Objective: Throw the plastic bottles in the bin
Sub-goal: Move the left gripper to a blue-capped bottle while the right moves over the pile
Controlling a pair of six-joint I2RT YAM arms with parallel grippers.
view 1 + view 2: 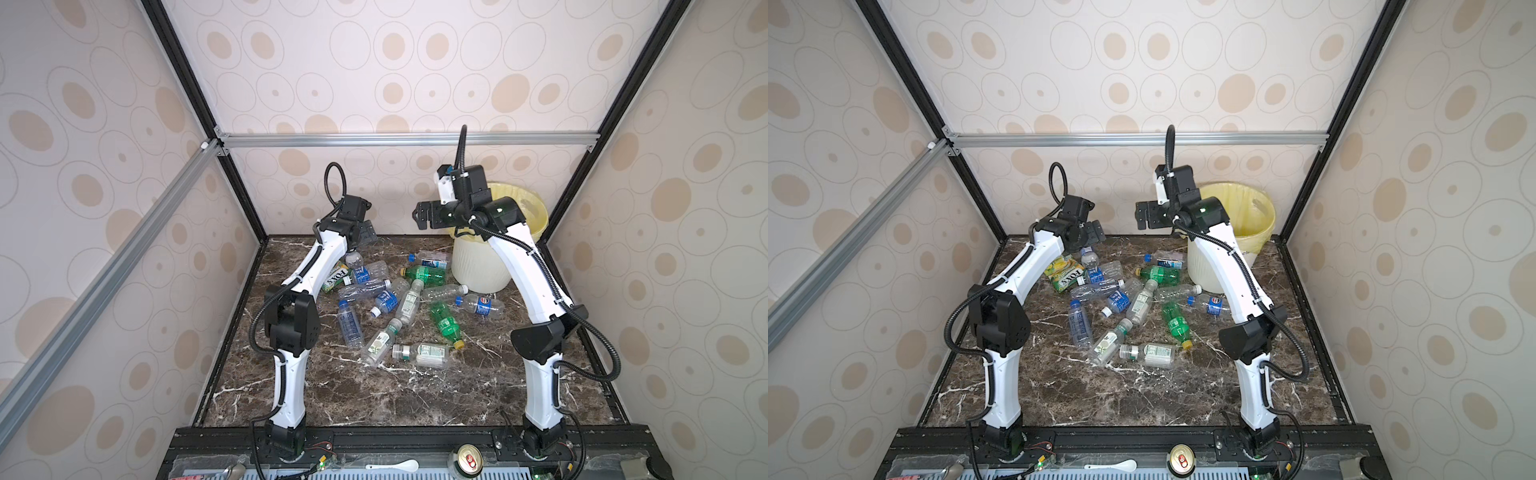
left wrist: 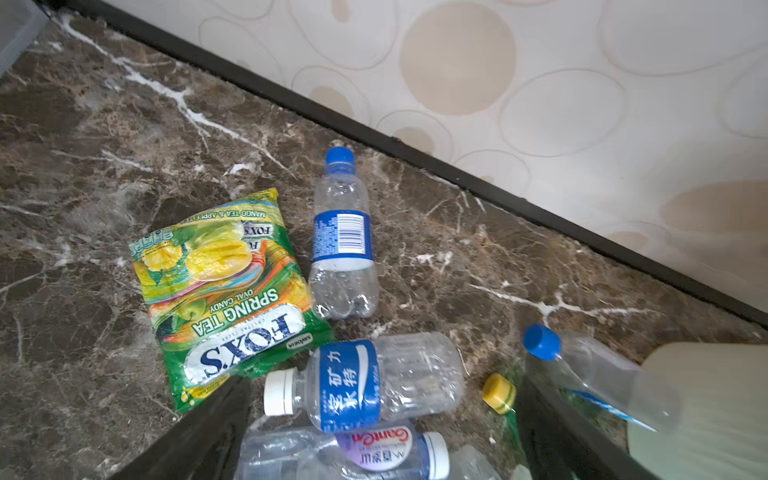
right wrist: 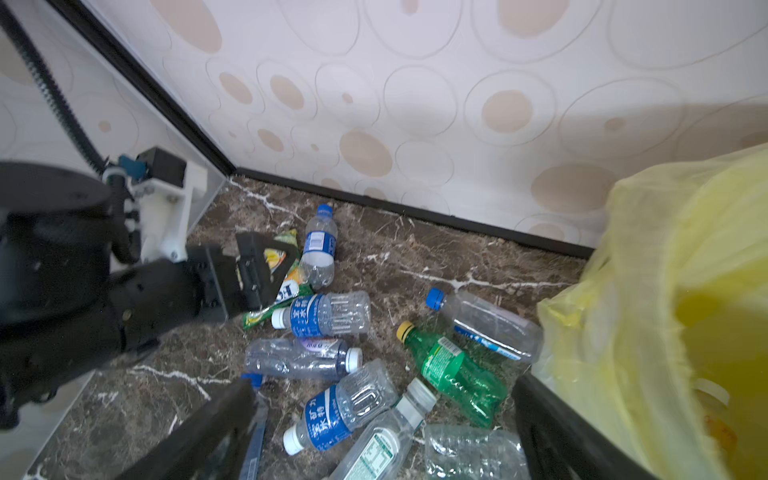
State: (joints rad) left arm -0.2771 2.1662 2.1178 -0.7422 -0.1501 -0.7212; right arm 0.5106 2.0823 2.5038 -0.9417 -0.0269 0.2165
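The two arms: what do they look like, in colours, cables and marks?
Both the left arm and the right arm have smooth white links between bulky black joints. A black ribbed cable runs along each. The jaws are black. A small green light glows on the right arm.

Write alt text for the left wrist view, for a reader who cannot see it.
Several plastic bottles lie on a dark marble table beside a green FOXS candy packet. The open left pincer hangs above them.

overhead pair, wrist close-ups, shared bottles
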